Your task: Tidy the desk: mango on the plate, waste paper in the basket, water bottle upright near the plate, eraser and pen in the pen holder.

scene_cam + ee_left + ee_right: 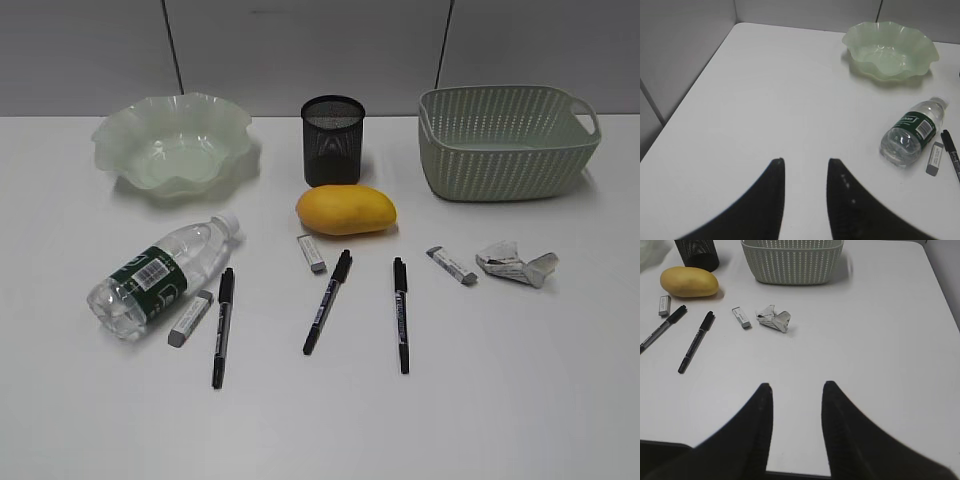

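Grippers poised over an untidied desk (pixel 500 420), no step of the task yet begun.

Nearest, left gripper (pixel 805 165) and right gripper (pixel 796 387) hang with fingers apart, holding nothing; beyond lie three pens, three erasers, water bottle (pixel 160 275) on its side and waste paper (pixel 515 263), then mango (pixel 346 210), with plate (pixel 230 125), pen holder (pixel 332 140) and basket (pixel 505 145) empty at the back. Likely next: the right gripper descending on the paper.
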Tool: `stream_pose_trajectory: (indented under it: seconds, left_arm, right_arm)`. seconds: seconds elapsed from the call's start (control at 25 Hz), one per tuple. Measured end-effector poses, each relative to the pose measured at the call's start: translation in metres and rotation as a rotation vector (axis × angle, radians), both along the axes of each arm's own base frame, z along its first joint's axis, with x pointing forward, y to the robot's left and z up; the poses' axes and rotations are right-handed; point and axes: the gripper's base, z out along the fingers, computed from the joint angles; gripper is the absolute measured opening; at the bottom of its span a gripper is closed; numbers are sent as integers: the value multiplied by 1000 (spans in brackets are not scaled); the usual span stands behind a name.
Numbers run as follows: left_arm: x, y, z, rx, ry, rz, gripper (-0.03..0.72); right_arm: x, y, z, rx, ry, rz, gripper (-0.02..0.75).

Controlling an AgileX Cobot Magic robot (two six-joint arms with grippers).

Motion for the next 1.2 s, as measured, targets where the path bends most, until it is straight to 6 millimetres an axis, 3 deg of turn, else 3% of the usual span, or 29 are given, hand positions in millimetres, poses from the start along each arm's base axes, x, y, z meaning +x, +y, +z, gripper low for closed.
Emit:
stream_pose_trajectory:
  seconds: [1.0,1.12,1.2]
  left_arm:
    - [0,-1,0,-13,1,-10,217]
    - [1,-8,3,-45,-11,-74,217]
    - [16,-18,14,6,-59,-208,217]
  right_arm:
    - [0,0,0,0,0,0,276]
    - [0,0,0,0,0,0,276]
    - [0,0,0,0,0,0,276]
